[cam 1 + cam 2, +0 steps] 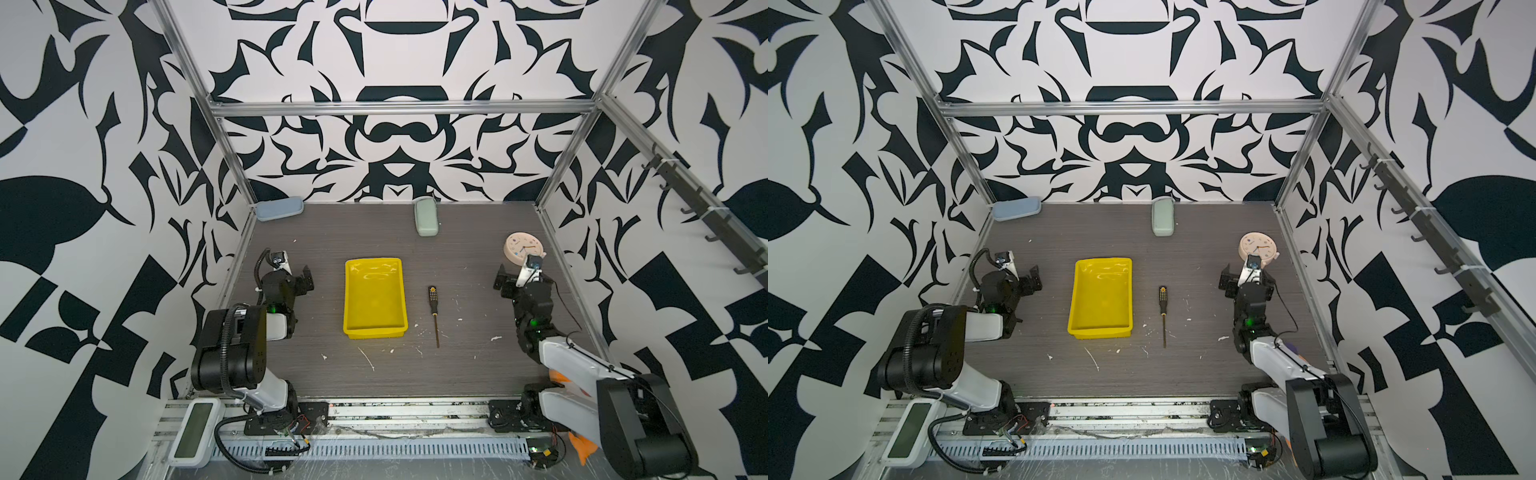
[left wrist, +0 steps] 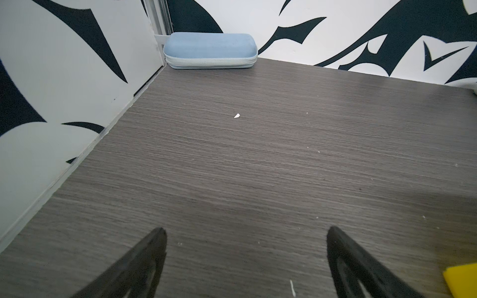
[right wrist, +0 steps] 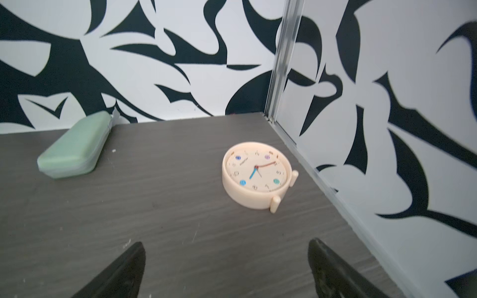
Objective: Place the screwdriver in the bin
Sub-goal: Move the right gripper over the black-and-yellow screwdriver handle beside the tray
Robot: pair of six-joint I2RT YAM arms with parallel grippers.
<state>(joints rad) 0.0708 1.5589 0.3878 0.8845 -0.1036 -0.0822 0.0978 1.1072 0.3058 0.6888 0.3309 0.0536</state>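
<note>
Starting the reach step: screwdriver (image 1: 433, 309) lies flat on the bench (image 1: 457, 374) just beside the empty bin (image 1: 374, 260), untouched; left jaws and right jaws both stand wide, holding nothing, so next the right jaws should descend onto the handle (image 1: 432, 296).

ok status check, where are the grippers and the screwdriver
Left gripper open, empty; right gripper open, empty. Screwdriver flat on table beside bin, not touching. Nothing between them.
</note>
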